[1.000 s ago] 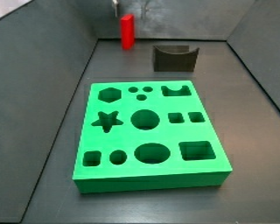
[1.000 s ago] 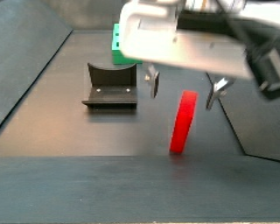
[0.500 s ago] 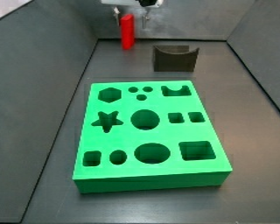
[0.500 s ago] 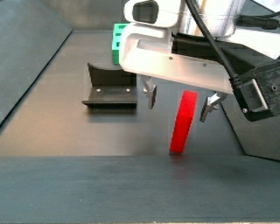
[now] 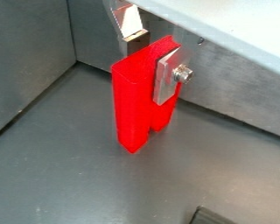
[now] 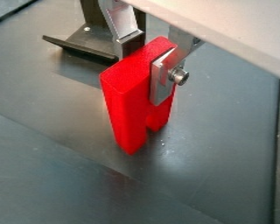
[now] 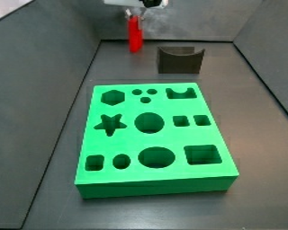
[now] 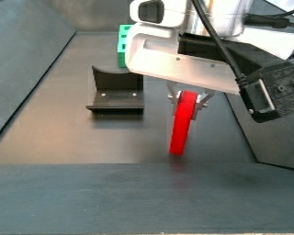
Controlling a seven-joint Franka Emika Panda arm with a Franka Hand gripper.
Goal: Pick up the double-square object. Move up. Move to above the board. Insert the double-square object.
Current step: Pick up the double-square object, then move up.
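Item: double-square object point(image 5: 136, 101), upright, clamped near its top by the gripper point(image 6: 150, 63) (floor contact unclear); lift straight, no tilt.

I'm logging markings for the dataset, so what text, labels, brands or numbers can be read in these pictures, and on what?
None: no readable text shows in any view.
The double-square object, the board, the fixture and the pincer, shut on the double-square object, all appear unmarked.
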